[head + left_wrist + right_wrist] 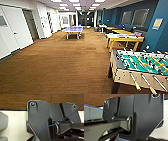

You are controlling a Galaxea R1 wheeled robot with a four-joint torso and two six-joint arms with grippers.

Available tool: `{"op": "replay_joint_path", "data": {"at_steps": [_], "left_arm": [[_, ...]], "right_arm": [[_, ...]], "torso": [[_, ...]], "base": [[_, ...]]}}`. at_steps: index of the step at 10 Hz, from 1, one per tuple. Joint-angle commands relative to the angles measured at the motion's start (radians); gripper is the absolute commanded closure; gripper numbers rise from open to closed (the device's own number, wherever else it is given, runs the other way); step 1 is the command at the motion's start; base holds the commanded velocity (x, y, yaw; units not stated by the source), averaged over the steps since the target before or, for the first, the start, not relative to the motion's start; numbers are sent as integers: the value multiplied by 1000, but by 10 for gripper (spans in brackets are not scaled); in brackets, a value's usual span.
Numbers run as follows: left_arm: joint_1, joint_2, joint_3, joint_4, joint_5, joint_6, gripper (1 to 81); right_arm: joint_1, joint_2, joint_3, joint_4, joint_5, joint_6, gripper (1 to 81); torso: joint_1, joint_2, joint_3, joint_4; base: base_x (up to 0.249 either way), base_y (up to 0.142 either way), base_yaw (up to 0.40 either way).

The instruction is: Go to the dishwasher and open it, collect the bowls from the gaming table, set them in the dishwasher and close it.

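Carpet [57, 67] is stretching brown down a long room. Beside it on the right, a football table [140, 66] is standing nearest, a yellow table [124, 38] is sitting beyond; a blue ping-pong table [73, 30] is waiting far off in the middle. Finger positions: cannot tell. Dishwasher and bowls: cannot tell where.

Both wrist cameras look along dark wrist plates and jointed bars; a thin blue cable crosses each
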Motion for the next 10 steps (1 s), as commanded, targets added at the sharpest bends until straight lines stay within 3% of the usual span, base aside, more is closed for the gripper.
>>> {"op": "replay_joint_path", "data": {"at_steps": [1,10], "left_arm": [[-23,-8,0,0,46,1,10],[-23,-6,0,0,46,3,10]], "right_arm": [[33,-8,0,-4,-64,-4,10],[33,-7,-2,-4,-52,-4,10]], "torso": [[0,0,0,0],[-4,-1,0,0]], "base": [[150,0,0],[186,0,0]]}}
